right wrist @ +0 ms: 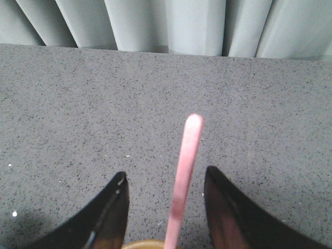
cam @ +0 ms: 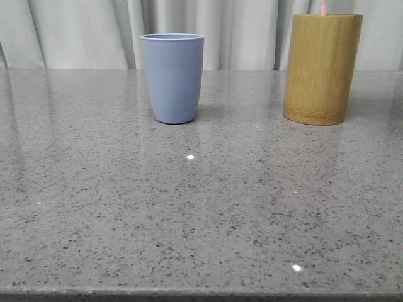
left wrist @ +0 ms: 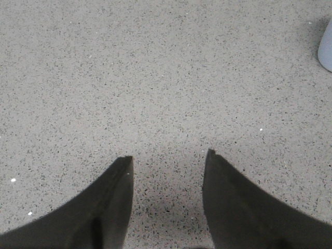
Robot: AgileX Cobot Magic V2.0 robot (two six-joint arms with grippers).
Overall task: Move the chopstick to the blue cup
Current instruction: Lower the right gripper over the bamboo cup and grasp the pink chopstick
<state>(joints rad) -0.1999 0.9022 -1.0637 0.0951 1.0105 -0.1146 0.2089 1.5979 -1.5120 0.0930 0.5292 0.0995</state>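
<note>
The blue cup (cam: 172, 77) stands upright at the back middle of the table; its edge shows in the left wrist view (left wrist: 326, 49). A pink chopstick (cam: 323, 7) sticks out of the yellow bamboo cylinder (cam: 322, 68) at the back right. In the right wrist view the chopstick (right wrist: 184, 176) rises between the spread fingers of my right gripper (right wrist: 165, 177), which is open and not touching it. The cylinder's rim (right wrist: 148, 245) shows just below. My left gripper (left wrist: 168, 158) is open and empty over bare table, away from the cup.
The grey speckled table (cam: 189, 214) reaches to the front edge. Pale curtains (cam: 88, 31) hang behind the table. Neither arm shows in the front view.
</note>
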